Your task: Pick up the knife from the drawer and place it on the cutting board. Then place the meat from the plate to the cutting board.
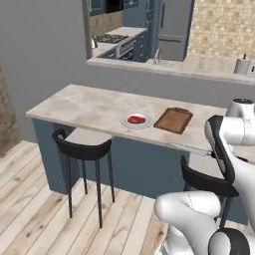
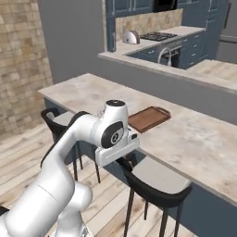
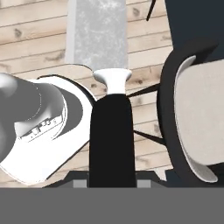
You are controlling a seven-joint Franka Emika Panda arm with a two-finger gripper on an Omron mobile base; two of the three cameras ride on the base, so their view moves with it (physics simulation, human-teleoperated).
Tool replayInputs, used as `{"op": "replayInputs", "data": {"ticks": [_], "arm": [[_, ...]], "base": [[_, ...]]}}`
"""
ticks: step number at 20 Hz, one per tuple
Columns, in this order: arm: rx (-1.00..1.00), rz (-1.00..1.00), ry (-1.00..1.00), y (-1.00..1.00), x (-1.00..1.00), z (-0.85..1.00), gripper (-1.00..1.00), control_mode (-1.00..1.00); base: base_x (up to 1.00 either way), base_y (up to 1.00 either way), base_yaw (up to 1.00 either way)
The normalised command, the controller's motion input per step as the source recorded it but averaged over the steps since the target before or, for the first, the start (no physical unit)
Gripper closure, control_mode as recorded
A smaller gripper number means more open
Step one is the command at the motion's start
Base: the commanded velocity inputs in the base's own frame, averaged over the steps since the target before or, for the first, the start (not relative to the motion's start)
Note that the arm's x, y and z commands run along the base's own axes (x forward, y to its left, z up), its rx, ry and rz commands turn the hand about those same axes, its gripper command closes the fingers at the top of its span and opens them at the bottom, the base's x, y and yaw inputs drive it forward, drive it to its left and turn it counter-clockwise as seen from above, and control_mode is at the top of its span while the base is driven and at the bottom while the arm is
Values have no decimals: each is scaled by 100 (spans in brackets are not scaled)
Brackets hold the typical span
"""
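Observation:
My gripper (image 3: 111, 179) is shut on the knife's black handle (image 3: 111, 140). The knife's wide silver blade (image 3: 97, 30) runs away from the hand, over the wooden floor. The hand hangs in front of the counter, just above the height of its front edge. On the counter lies the dark reddish-brown cutting board (image 1: 173, 120) (image 2: 148, 118), with nothing on it. Just left of it sits the round light plate (image 1: 136, 120) with the red meat (image 1: 136, 119) on it. The drawer is hidden behind my arm.
Black bar stools with pale seats stand under the counter (image 1: 94, 107): one at the left (image 1: 82, 144), one beside my arm (image 1: 206, 182) (image 2: 157, 185) (image 3: 197, 122). Behind the counter a raised ledge (image 1: 164, 67) separates it from the kitchen beyond.

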Motion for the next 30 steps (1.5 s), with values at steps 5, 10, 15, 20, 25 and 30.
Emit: {"op": "replayInputs", "data": {"ticks": [5, 10, 15, 20, 25, 30], "arm": [[0, 0, 0, 0, 0, 0, 100, 100], [0, 0, 0, 0, 0, 0, 100, 100], [0, 0, 0, 0, 0, 0, 100, 100], [0, 0, 0, 0, 0, 0, 100, 100], [0, 0, 0, 0, 0, 0, 100, 100], [0, 0, 0, 0, 0, 0, 100, 100]], "base": [[48, 54, -41], [46, 44, -41], [50, 29, -40], [53, 27, -38], [59, 32, -35], [64, 38, -31]]}}
